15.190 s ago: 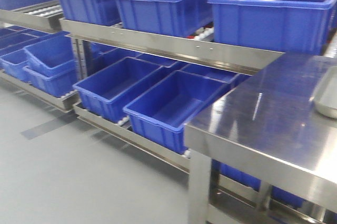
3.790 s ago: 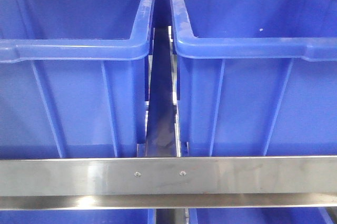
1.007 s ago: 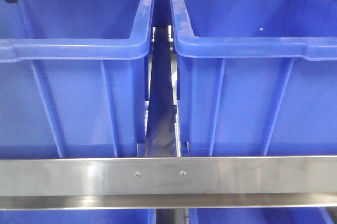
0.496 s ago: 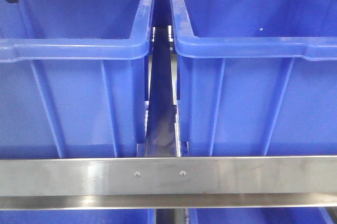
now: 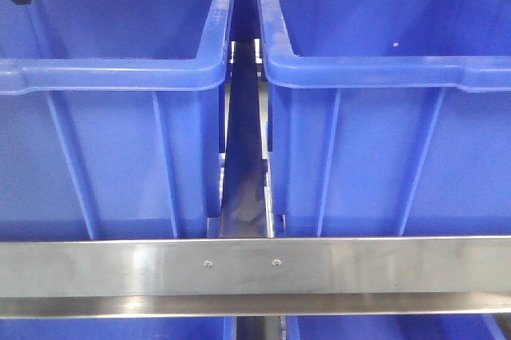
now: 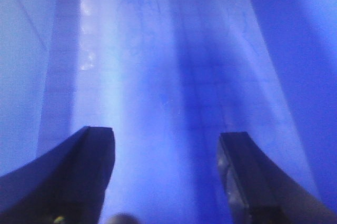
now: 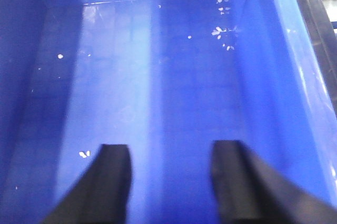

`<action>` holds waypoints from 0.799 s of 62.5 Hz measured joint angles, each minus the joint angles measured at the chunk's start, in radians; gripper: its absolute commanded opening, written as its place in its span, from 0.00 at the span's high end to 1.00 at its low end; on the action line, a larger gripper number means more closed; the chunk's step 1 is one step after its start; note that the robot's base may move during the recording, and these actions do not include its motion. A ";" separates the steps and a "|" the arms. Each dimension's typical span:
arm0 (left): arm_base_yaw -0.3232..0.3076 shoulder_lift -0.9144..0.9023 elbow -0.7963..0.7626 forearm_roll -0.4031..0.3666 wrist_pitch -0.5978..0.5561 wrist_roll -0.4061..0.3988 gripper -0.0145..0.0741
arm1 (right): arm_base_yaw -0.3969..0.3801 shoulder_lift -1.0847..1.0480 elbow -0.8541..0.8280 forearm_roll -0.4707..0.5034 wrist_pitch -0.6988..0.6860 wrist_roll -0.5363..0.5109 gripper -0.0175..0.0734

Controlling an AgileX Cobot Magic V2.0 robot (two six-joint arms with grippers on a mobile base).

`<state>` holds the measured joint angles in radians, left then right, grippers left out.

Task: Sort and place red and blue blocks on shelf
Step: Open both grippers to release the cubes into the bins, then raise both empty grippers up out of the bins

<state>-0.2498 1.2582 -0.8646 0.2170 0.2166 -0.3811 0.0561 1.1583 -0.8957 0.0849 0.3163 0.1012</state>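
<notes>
Bins fill the front-facing view: we see a left blue bin (image 5: 120,92) and a right blue bin (image 5: 383,100) side by side on the shelf (image 5: 255,268), whose flat steel front rail runs along the bottom with two small screws near its middle. A narrow gap with a steel strip separates the two bins. A dark sliver at the top left corner may be part of an arm, but we cannot tell which.

From the left wrist, our left gripper (image 6: 166,145) hangs inside a blue bin (image 6: 168,50). Its jaws stand wide apart, with nothing between them; only the bin's bare floor lies between and ahead of the dark fingers (image 6: 87,176). A bin wall rises outside each jaw.

From the right wrist, our right gripper (image 7: 171,155) is likewise down in a blue bin (image 7: 158,50), jaws spread wide and holding nothing. Ahead of the fingers (image 7: 108,182), small white specks dot the floor, with another just outside the jaw on the left of the picture. Beyond the other jaw, the bin's wall and rim meet a steel rail.

We see neither the red nor the blue block in any view, so we cannot tell where they are.
</notes>
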 measured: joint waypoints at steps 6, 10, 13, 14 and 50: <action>0.000 0.000 -0.002 -0.014 0.014 0.000 0.55 | 0.000 0.000 0.000 0.000 0.000 0.000 0.57; 0.000 0.000 -0.002 -0.022 0.028 0.000 0.62 | 0.000 0.000 0.000 0.000 0.000 0.000 0.62; 0.000 0.000 -0.002 -0.024 0.042 0.000 0.69 | 0.000 0.000 0.000 0.000 0.000 0.000 0.65; 0.000 0.000 -0.002 -0.026 0.047 0.000 0.71 | 0.000 0.000 0.000 0.000 0.000 0.000 0.66; 0.000 -0.007 -0.002 -0.077 0.060 0.000 0.70 | 0.000 0.000 0.000 0.000 0.000 0.000 0.75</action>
<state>-0.2498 1.2510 -0.8662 0.1401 0.2769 -0.3811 0.0561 1.1583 -0.8957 0.0849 0.3163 0.1012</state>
